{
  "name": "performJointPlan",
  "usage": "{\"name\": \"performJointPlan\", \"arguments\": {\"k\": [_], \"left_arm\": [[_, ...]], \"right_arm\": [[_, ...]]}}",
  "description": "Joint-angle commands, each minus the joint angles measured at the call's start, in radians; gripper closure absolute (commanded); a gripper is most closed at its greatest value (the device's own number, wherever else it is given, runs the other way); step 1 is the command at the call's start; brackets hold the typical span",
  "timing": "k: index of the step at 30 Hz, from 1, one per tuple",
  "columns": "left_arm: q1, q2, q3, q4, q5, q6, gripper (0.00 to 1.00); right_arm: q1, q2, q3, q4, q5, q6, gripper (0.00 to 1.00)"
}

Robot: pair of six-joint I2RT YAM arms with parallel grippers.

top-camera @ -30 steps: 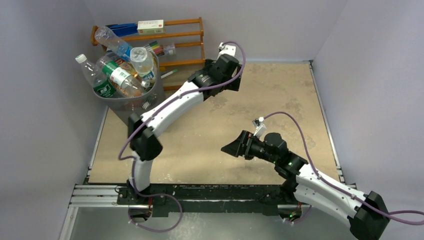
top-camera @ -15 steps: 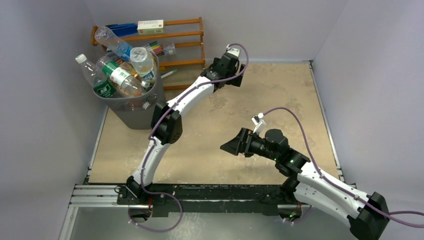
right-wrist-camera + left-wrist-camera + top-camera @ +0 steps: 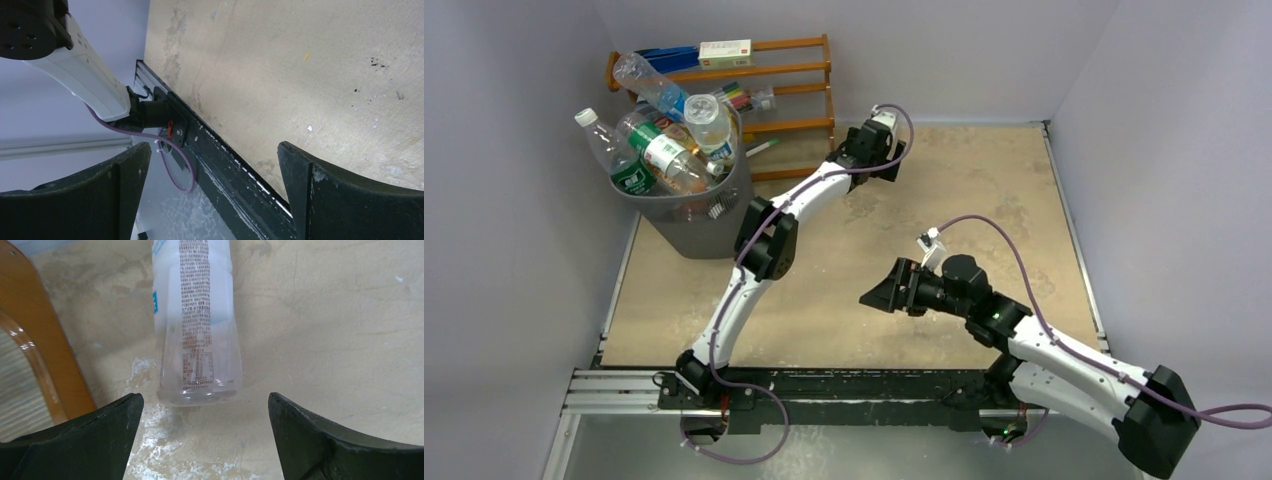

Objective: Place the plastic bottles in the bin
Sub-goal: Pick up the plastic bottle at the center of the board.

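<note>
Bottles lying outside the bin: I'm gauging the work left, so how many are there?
1. A clear bottle lies on the table just ahead of the open left gripper, beside the wooden rack. From above it is hidden, so others may be too.

2 white arms point(image 3: 809, 190), black joints point(image 3: 769, 245), purple cables point(image 3: 1014, 250), black fingers point(image 3: 75, 445).

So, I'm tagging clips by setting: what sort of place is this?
Probably a robot test cell: plain grey walls box in a worn tan tabletop, and two white robot arms sit on a black metal rail.
</note>
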Motion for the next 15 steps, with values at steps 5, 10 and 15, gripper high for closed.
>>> {"name": "performJointPlan", "arguments": {"k": [5,10,15], "left_arm": [[0.026,0.038,0.000,0.093,0.060,-0.018,0.06],[0.034,0.045,-0.017,0.108,0.066,-0.015,0.15],[0.050,0.036,-0.051,0.125,0.100,-0.021,0.35]], "right_arm": [[0.002,0.067,0.054,0.103,0.004,0.007,0.00],[0.002,0.122,0.038,0.204,0.002,0.039,0.00],[0.002,0.168,0.061,0.224,0.003,0.037,0.00]]}}
